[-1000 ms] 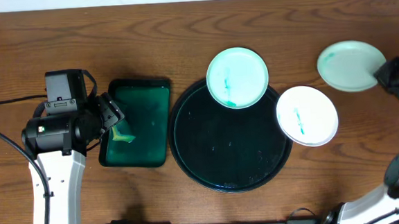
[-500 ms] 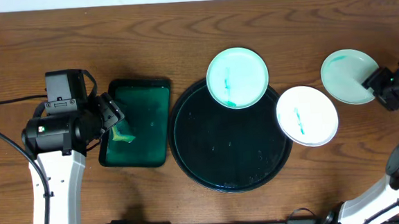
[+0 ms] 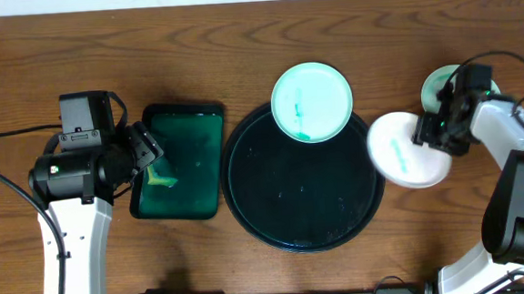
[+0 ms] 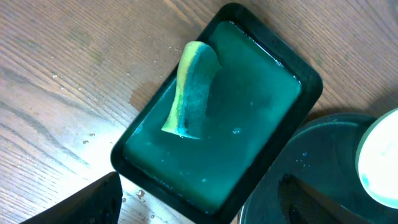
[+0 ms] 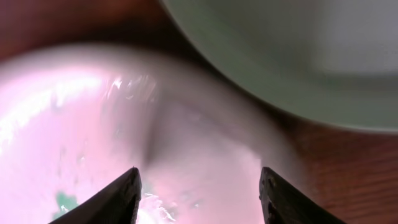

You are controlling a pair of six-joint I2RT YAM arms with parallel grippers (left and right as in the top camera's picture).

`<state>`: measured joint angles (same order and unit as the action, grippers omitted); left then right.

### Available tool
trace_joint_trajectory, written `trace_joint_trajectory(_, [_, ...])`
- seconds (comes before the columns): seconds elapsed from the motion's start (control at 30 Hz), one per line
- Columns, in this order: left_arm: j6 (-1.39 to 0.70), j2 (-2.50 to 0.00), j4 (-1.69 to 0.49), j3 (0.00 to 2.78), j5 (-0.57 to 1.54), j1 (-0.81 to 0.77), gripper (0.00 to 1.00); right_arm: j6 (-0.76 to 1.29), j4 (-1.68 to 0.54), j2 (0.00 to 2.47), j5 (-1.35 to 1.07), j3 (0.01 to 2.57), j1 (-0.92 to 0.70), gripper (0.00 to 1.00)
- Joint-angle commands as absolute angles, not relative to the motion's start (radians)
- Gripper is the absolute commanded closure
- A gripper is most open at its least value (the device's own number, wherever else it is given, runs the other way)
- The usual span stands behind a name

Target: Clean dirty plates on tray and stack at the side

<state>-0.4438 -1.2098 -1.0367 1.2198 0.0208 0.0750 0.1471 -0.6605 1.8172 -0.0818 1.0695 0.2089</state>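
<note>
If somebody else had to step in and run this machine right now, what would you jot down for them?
Left pincer: open, empty, hovering over the green tray where the sponge lies.
Right pincer: open, just above the white plate that overlaps the black tray at its right rim.
The smeared plate sits across the tray's far rim.
The third plate lies on the table to the right, partly hidden by the right arm.
Done: one plate is off the tray; I cannot tell whether it is clean.
Left: clean the other two plates, then stack all three at the side.
</note>
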Motion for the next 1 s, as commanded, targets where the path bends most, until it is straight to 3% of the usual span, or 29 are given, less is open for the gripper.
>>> trace_joint_trajectory(0.0, [-0.438, -1.207, -1.039, 1.23, 0.018, 0.073, 0.19, 0.163, -0.612, 1.82, 0.051, 0.995, 0.216, 0.47])
trace_joint_trajectory(0.07, [-0.438, -1.207, -1.039, 1.23, 0.018, 0.073, 0.2, 0.113, -0.597, 1.819, -0.049, 0.986, 0.22, 0.54])
trace_joint_trajectory(0.23, [-0.438, -1.207, -1.039, 1.23, 0.018, 0.073, 0.19, 0.021, -0.583, 1.763, -0.25, 0.987, 0.22, 0.52])
trace_joint_trajectory(0.47, [-0.438, -1.207, -1.039, 1.23, 0.018, 0.073, 0.19, 0.051, -0.594, 1.625, -0.183, 0.987, 0.269, 0.49])
trace_joint_trajectory(0.8, [-0.438, -1.207, -1.039, 1.23, 0.018, 0.073, 0.19, 0.059, -0.489, 1.731, -0.186, 0.889, 0.332, 0.49])
trace_joint_trajectory(0.83, [-0.438, -1.207, -1.039, 1.23, 0.018, 0.073, 0.2, 0.059, -0.48, 1.743, -0.196, 0.88, 0.332, 0.56])
trace_joint_trajectory(0.93, [-0.438, -1.207, -1.039, 1.23, 0.018, 0.074, 0.2, 0.059, -0.475, 1.761, -0.236, 0.872, 0.333, 0.91])
trace_joint_trajectory(0.97, [-0.438, -1.207, -1.039, 1.23, 0.018, 0.073, 0.2, 0.058, -0.474, 1.757, -0.254, 0.872, 0.333, 0.99])
